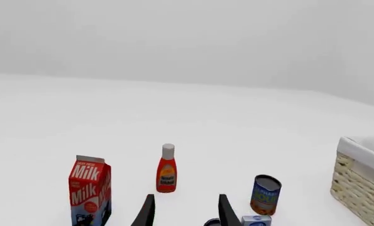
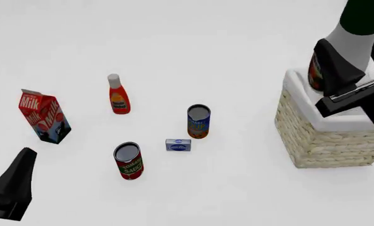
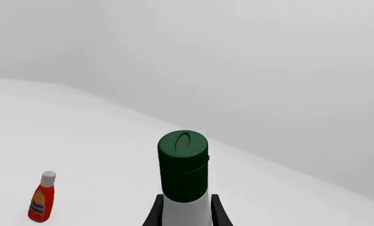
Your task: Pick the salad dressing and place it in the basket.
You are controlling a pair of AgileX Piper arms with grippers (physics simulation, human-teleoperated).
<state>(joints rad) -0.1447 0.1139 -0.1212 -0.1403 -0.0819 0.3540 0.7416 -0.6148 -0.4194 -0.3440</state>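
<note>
My right gripper (image 2: 338, 68) is shut on the salad dressing (image 2: 357, 35), a white bottle with a dark green cap, and holds it tilted in the air over the near left part of the basket (image 2: 325, 141). In the right wrist view the cap and white neck (image 3: 184, 165) rise between my shut right gripper (image 3: 185, 214). The basket is woven wicker with a white cloth rim; it also shows in the left wrist view (image 1: 361, 186). My left gripper (image 2: 3, 172) is open and empty, low at the front left, also in its own view (image 1: 185, 214).
On the table stand a milk carton (image 2: 43, 116), a red-orange bottle with a white cap (image 2: 117, 94), a blue can (image 2: 199, 121), a tomato sauce can (image 2: 129, 161) and a small blue box (image 2: 178, 145).
</note>
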